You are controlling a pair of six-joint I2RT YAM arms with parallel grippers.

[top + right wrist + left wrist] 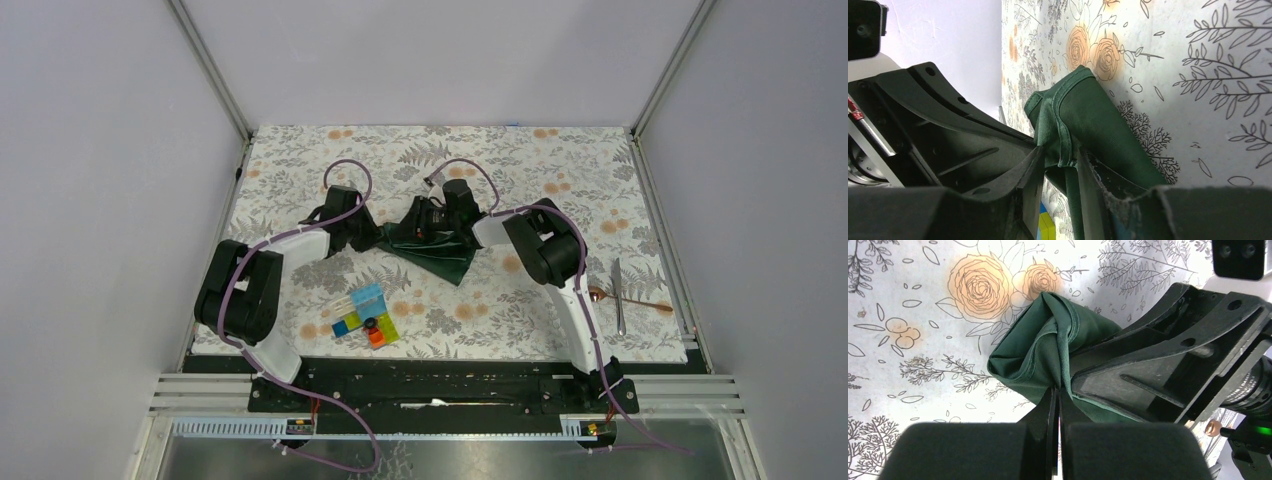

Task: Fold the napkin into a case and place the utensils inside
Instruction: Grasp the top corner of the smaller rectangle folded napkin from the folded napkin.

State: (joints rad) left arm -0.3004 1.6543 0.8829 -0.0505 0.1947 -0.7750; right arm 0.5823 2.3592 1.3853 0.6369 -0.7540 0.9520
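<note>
Small white letters sit on a round black part [1254, 390] by the right gripper, but they are cut off and cannot be read. There is one napkin [445, 252], dark green, soft and a bit shiny, bunched in folds. The left gripper [1058, 390] is squeezed tight on its edge. The right gripper [1060, 160] faces it, fingers apart, with a cloth fold between them. Far to the right gripper's right lie one copper spoon [632, 299] with a round bowl and one thin silver utensil [618, 290], crossing. One bunch of bright plastic blocks [365, 318] sits near the left gripper, on the flowery table cover [560, 170].
</note>
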